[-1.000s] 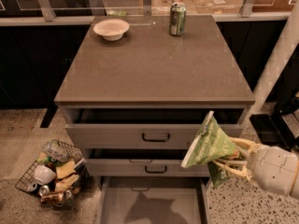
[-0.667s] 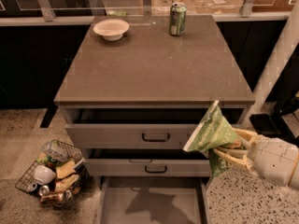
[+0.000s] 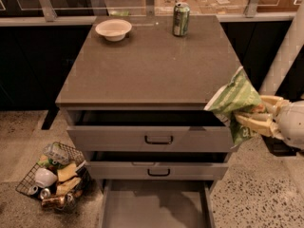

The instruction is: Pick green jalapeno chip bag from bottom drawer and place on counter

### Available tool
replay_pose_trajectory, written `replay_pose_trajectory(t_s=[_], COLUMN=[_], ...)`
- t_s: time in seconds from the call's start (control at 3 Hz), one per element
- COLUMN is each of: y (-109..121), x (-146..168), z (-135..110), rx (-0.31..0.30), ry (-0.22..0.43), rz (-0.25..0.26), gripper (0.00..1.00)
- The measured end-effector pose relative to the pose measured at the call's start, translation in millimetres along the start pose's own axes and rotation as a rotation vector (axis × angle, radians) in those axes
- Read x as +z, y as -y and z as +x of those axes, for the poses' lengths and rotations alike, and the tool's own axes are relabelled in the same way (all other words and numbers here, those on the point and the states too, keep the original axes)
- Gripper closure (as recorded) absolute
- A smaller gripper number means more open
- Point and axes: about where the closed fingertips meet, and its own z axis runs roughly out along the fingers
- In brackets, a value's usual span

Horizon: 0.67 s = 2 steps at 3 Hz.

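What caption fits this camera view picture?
Gripper holds green jalapeno chip bag beside the counter, bottom drawer open below.

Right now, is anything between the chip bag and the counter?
Nothing visible. The gripper holds the crinkly green chip bag beside the grey-brown counter's right front corner; the white bowl and green can stand far back.

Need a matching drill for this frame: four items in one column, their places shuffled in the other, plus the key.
1. green jalapeno chip bag
2. bowl
3. green soda can
4. bottom drawer

A. counter, back left
B. lowest of three, pulled out
C. clamped in the gripper, just off the counter's front right corner
D. counter, back, right of centre

Pairs: 1-C, 2-A, 3-D, 4-B
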Motion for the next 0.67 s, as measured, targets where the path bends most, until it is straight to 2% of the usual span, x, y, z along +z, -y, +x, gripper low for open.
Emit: replay_pose_trajectory(t_s=[0.33, 0.67], y=[50, 101], x=[-4, 3], z=[-16, -30], rx=[0.009, 0.012], ry=[-0.034, -0.023], rz=[0.018, 0.03], gripper=[1.0, 1.0])
